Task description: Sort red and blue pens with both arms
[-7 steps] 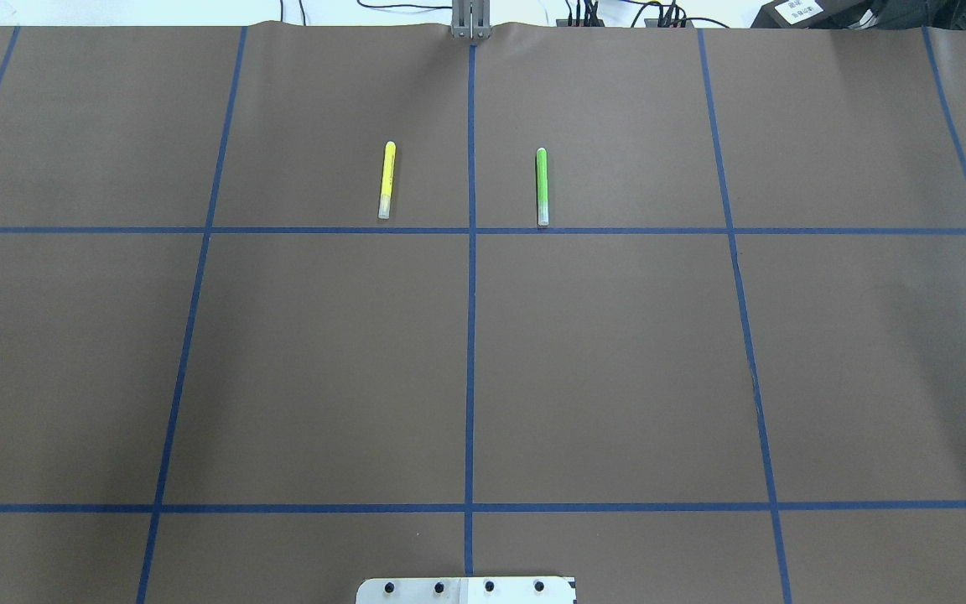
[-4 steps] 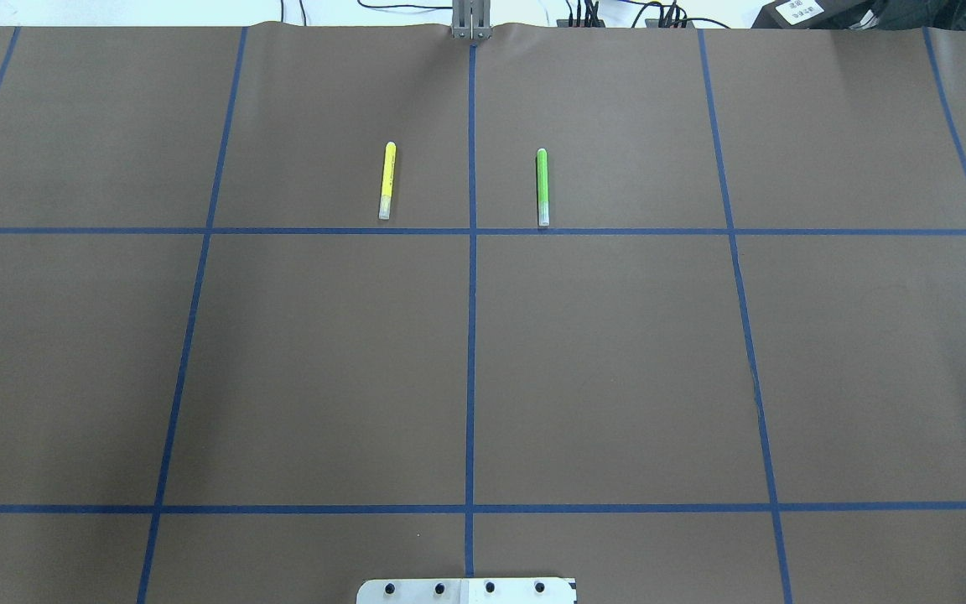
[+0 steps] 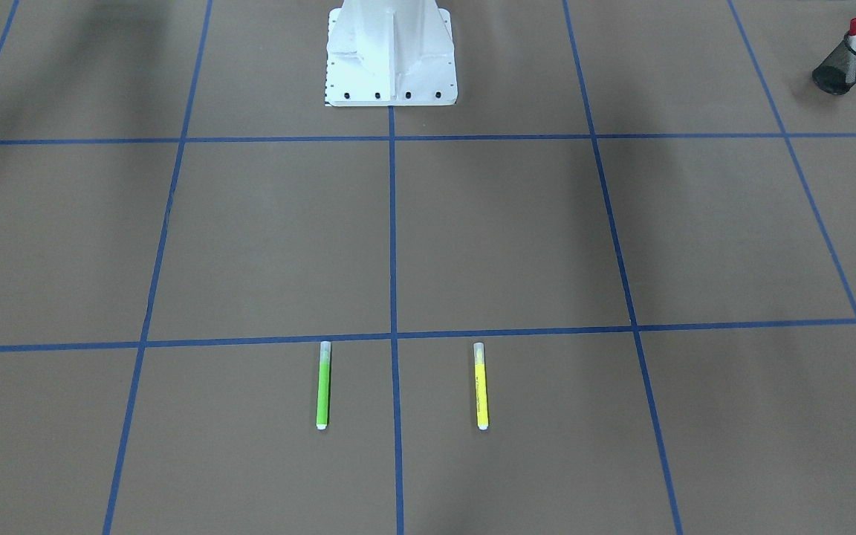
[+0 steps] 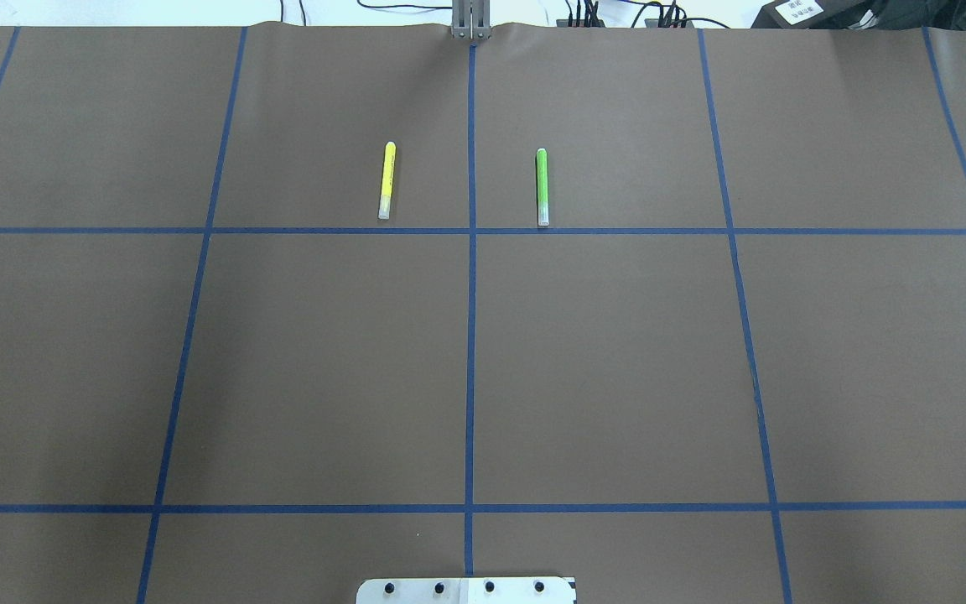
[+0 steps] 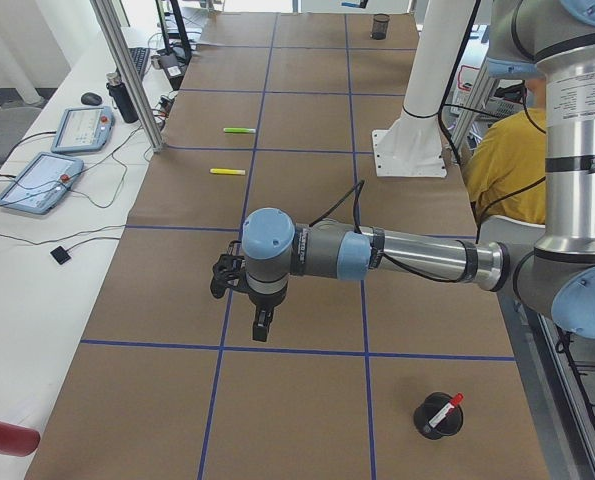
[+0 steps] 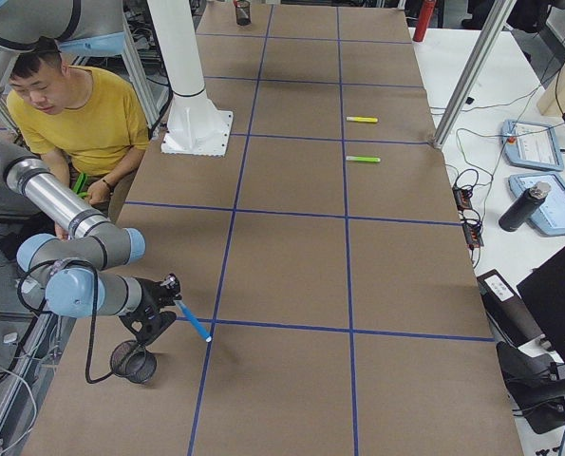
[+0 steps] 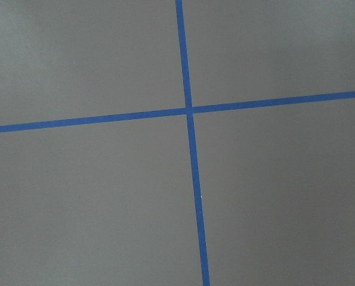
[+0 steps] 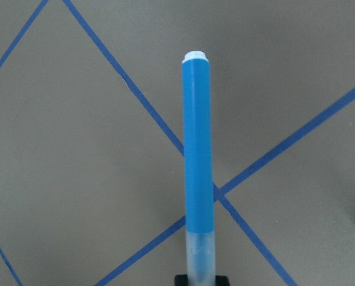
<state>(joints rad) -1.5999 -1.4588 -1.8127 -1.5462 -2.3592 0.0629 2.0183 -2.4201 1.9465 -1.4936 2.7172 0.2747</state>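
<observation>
- The right gripper is held near the robot-side edge of the table, beside a mesh cup, with its jaws clamped on the one blue pen.
- The left gripper is hung over a tape line; its jaws cannot be judged.
- One red pen is stood in a second mesh cup.
- One green marker and one yellow marker are laid parallel, well apart from the pedestal.

Nothing visibly differs in the overhead view: the yellow marker and the green marker, upper middle of the frame, lie exactly where they lay on the bench. The right hand gripping the blue pen appears only in views lacking an earlier picture, so any movement there cannot be judged.
</observation>
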